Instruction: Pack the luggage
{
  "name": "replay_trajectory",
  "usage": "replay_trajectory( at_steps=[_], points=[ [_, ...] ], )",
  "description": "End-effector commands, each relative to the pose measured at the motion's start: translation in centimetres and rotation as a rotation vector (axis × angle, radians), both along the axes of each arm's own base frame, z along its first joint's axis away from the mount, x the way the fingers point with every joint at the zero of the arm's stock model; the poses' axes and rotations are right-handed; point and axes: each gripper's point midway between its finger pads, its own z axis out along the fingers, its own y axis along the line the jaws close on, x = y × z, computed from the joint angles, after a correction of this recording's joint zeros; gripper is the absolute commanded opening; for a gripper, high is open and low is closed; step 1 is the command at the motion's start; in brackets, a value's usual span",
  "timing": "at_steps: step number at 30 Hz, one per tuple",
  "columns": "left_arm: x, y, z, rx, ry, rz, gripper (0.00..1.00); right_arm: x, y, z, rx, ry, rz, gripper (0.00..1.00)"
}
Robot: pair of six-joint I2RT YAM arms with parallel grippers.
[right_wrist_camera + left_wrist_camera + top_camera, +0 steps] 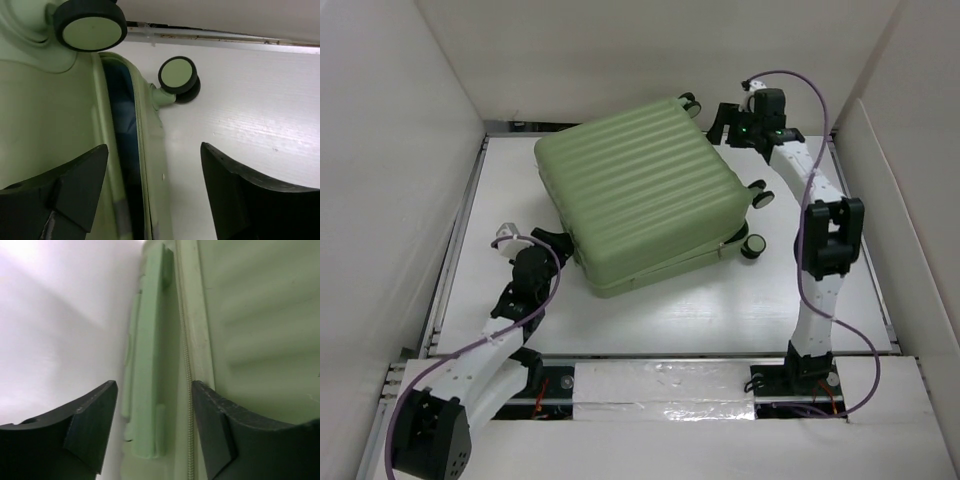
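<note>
— Starting from above: losing anything?

— Losing most of the left gripper (548, 240) behind its own wrist, so not telling its jaws from here. Seeing the luggage (640, 190) lying flat, ribbed shell up, skewed across the middle of the table (670, 320) and reaching toward the far edge. Placing the left gripper right at its near-left corner and the right gripper (723, 122) just off its far-right corner, jaws too small to judge.

— Moving to the left wrist?

— Seeing two dark fingers (90, 425) standing partly apart, pinching nothing. Catching the luggage's side between and beyond them: a recessed handle (150, 365) and the zipper (188, 390), neither showing from above. Overlapping the ribbed shell with one finger and bare table with the other; not telling whether either is touching. Cropping off the rest of the case.

— And the right wrist?

— Seeing jaws spread wide, holding nothing. Finding the luggage's rim running up between the fingers, closer to one than the other, with white table beside it. Making out the seam gaping slightly onto a dark blue lining (120, 110), barely hinted at from above. Picking out two wheels (179, 75) with pale green hubs beyond the fingertips, one clipped by the top of the view.
</note>
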Motion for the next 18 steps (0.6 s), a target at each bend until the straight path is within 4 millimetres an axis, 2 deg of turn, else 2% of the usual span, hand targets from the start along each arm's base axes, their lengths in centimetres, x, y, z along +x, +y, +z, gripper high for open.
replay_trajectory(
  at_steps=[1,2,3,4,5,6,7,8,9,10,11,12,13,14,15,16,17,18],
  points=[
    [-0.9,-2.5,2.7,0.018,-0.015,-0.114,0.61,-4.1,0.9,10.6,0.159,-0.165,0.069,0.82],
    [-1.1,-1.8,3.7,0.012,-0.047,-0.086,0.62,-4.7,-1.1,9.3,0.181,-0.144,0.042,0.84],
    [-1.3,-0.8,3.5,0.007,-0.047,-0.03,0.63,-6.4,-2.1,11.9,0.193,-0.192,0.034,0.84],
    [-1.5,0.0,4.2,-0.013,-0.082,0.004,0.65,-6.8,-3.3,13.3,0.216,-0.251,0.005,0.82],
    [-1.4,0.4,4.3,-0.021,-0.093,0.019,0.65,-8.3,-3.6,12.6,0.227,-0.226,-0.015,0.78],
    [-1.3,0.3,4.7,-0.04,-0.112,0.006,0.64,-9.3,-4.4,10.3,0.236,-0.221,-0.045,0.74],
    [-1.2,0.5,4.6,-0.048,-0.11,0.006,0.6,-11.5,-4.6,13.1,0.244,-0.298,-0.049,0.7],
    [-1.0,0.9,4.2,-0.046,-0.091,0.012,0.54,-12.5,-5.1,13.0,0.242,-0.305,-0.076,0.51],
    [-0.8,0.3,4.2,-0.056,-0.088,-0.024,0.45,-13.5,-5.7,12.8,0.239,-0.313,-0.093,0.38],
    [-0.6,0.1,4.2,-0.058,-0.087,-0.044,0.44,-15.8,-6.0,11.7,0.233,-0.305,-0.101,0.26],
    [-0.1,0.0,3.2,-0.037,-0.048,-0.068,0.41,-17.0,-5.8,11.1,0.231,-0.304,-0.11,0.11],
    [0.5,-0.4,3.6,-0.05,-0.052,-0.121,0.39,-18.0,-5.7,10.6,0.23,-0.314,-0.12,0.07],
    [1.2,-0.7,4.8,-0.054,-0.077,-0.145,0.39,-19.6,-5.2,7.0,0.227,-0.252,-0.132,0.04],
    [1.9,-1.5,3.9,-0.062,-0.046,-0.191,0.39,-21.3,-5.5,8.2,0.253,-0.298,-0.164,0.01],
    [2.7,-2.2,5.0,-0.067,-0.083,-0.226,0.42,-22.3,-5.4,7.9,0.267,-0.312,-0.167,0.0],
    [3.5,-2.3,5.9,-0.064,-0.108,-0.224,0.44,-23.8,-4.8,5.3,0.27,-0.27,-0.162,0.0],
    [4.4,-2.4,5.0,-0.068,-0.083,-0.222,0.44,-25.2,-4.8,6.2,0.28,-0.312,-0.162,0.0],
    [5.2,-2.7,5.8,-0.085,-0.112,-0.226,0.45,-26.2,-4.7,5.4,0.267,-0.297,-0.162,0.0]
  ],
)
